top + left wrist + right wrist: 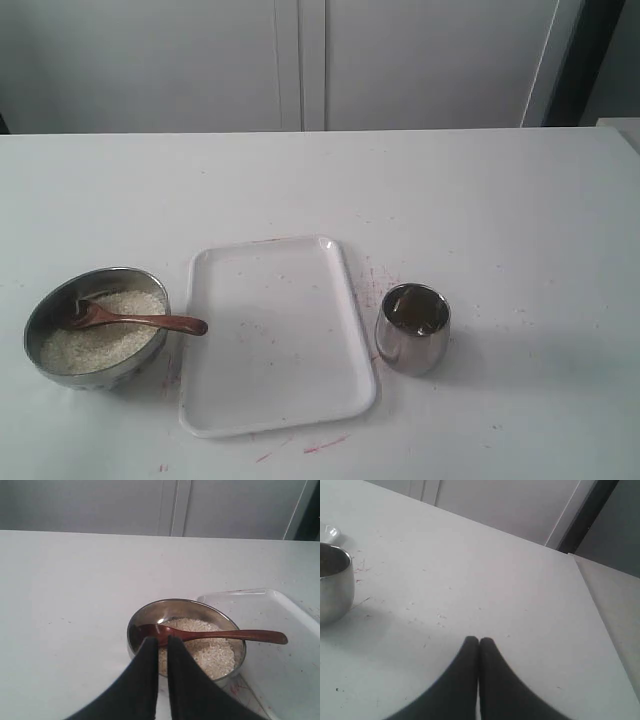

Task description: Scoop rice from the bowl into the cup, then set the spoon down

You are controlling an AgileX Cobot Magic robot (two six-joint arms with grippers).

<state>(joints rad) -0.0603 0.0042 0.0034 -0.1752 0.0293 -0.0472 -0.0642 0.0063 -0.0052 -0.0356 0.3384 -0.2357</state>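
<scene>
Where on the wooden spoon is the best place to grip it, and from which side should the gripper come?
Probably the free end of the spoon handle, from above: it juts past the bowl rim toward the tray, clear of the rice, while its oval head lies inside the bowl.

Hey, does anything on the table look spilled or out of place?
Nothing spilled. The rice sits inside the bowl, the spoon rests in it, and the cup stands upright. Only faint red marks smudge the table.
</scene>
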